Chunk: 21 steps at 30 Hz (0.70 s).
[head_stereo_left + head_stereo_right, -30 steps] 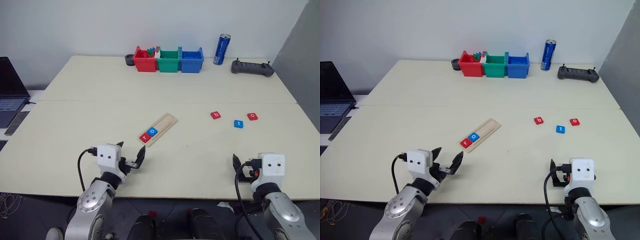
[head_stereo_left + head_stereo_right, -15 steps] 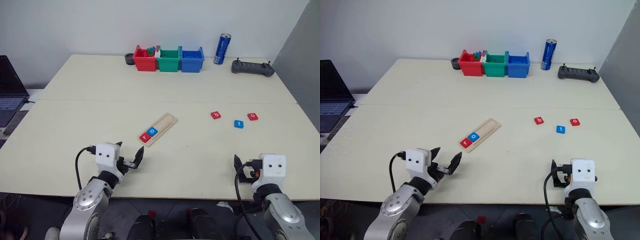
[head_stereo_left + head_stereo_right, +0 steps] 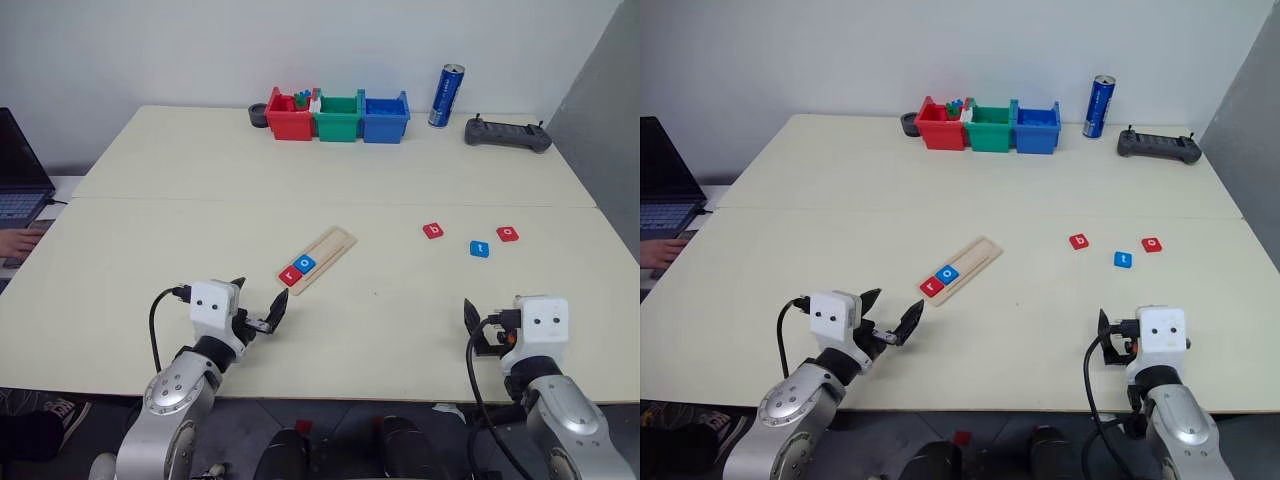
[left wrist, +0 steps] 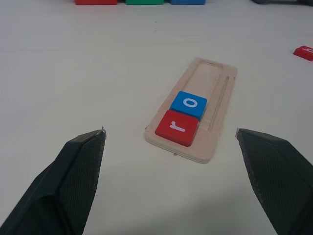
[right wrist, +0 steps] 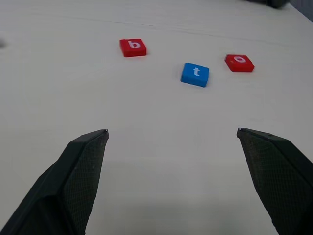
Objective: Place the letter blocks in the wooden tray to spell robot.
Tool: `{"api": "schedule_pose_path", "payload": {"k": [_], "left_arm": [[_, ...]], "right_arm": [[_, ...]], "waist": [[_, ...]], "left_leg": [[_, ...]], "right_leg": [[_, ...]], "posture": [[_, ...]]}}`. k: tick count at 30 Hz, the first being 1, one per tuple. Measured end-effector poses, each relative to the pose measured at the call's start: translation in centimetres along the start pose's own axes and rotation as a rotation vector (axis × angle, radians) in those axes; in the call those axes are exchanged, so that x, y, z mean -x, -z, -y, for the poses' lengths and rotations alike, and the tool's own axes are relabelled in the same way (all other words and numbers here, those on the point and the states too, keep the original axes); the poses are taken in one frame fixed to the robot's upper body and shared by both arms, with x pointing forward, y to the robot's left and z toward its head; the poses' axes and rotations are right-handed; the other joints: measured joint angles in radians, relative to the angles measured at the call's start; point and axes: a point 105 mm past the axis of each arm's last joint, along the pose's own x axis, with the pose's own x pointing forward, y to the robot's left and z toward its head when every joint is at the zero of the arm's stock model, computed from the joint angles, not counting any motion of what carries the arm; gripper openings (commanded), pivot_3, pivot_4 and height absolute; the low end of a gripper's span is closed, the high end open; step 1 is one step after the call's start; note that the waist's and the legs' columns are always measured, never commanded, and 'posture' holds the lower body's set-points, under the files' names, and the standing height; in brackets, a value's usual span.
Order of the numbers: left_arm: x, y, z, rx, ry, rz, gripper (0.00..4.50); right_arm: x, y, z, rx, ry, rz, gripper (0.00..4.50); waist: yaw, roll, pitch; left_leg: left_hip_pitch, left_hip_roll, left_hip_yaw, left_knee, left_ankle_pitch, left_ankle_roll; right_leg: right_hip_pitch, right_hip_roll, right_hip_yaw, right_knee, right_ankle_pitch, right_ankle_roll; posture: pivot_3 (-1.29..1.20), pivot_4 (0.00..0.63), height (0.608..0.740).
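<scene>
The wooden tray (image 3: 334, 245) lies slanted at mid-table, with a red "r" block (image 4: 177, 127) at its near end and a blue "o" block (image 4: 189, 104) right behind it; the remaining length of the groove is bare. Over on the right, three loose blocks lie flat on the table: a red "b" (image 5: 132, 47), a blue "t" (image 5: 195, 74) and a red "o" (image 5: 239, 62). My left gripper (image 3: 260, 293) hovers open just short of the tray's near end. My right gripper (image 5: 171, 131) is open near the front edge, well short of the loose blocks.
Red (image 3: 289, 118), green (image 3: 337, 118) and blue (image 3: 383, 118) bins line the far edge, with a blue can (image 3: 445, 96) and a black controller (image 3: 506, 134) to their right. At the far left, beside the table, a person's hand (image 3: 14, 241) rests at a laptop (image 3: 18, 165).
A person's hand has come into view at the laptop on the far left. My right gripper has lifted slightly; the blocks and tray lie as before.
</scene>
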Motion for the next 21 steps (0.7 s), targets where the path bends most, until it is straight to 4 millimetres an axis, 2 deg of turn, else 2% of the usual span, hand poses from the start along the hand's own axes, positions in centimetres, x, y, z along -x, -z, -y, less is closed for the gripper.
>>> {"api": "schedule_pose_path", "payload": {"k": [4,6,10,16,21], "left_arm": [[-1.1,-1.5,-0.6,-0.027,0.112,0.028,4.5],[-1.8,-1.5,-1.3,-0.064,0.201,-0.004,4.5],[-2.9,-1.0,-2.3,-0.12,0.311,-0.034,4.5],[-5.2,0.0,-3.4,-0.145,0.379,-0.059,4.5],[-6.1,0.6,-2.5,-0.129,0.417,-0.053,4.5]], "right_arm": [[-1.1,-0.9,-2.3,0.014,-0.292,0.014,4.48],[-1.3,-1.8,-3.7,0.014,-0.5,0.015,4.48],[-0.9,-3.5,-4.6,0.025,-0.756,0.023,4.48],[-1.0,-4.4,-4.7,0.056,-0.868,0.023,4.48],[-1.0,-4.2,-5.1,0.051,-0.883,0.016,4.48]], "waist": [[0.0,-0.001,0.001],[-0.002,0.0,0.003],[-0.001,0.0,0.004],[0.007,-0.001,0.005],[0.007,-0.001,0.005]], "left_leg": [[0.001,0.0,0.0,0.0,0.0,0.0],[0.001,0.0,0.001,0.0,0.0,0.0],[0.0,0.0,0.0,-0.004,0.0,0.0],[-0.002,0.0,-0.001,-0.005,0.0,0.0],[-0.002,-0.001,-0.002,-0.005,0.0,0.001]], "right_leg": [[0.0,0.0,0.0,0.0,0.001,0.001],[0.0,0.0,0.0,0.0,0.002,0.003],[0.0,0.0,-0.002,-0.003,0.003,0.004],[0.0,0.0,-0.003,-0.005,0.004,0.003],[-0.001,-0.001,-0.003,-0.006,0.005,0.0]], "posture": [[0.0,0.15,0.74],[0.0,0.15,0.74],[0.0,0.15,0.74],[0.0,0.15,0.74],[0.0,0.15,0.74]]}}
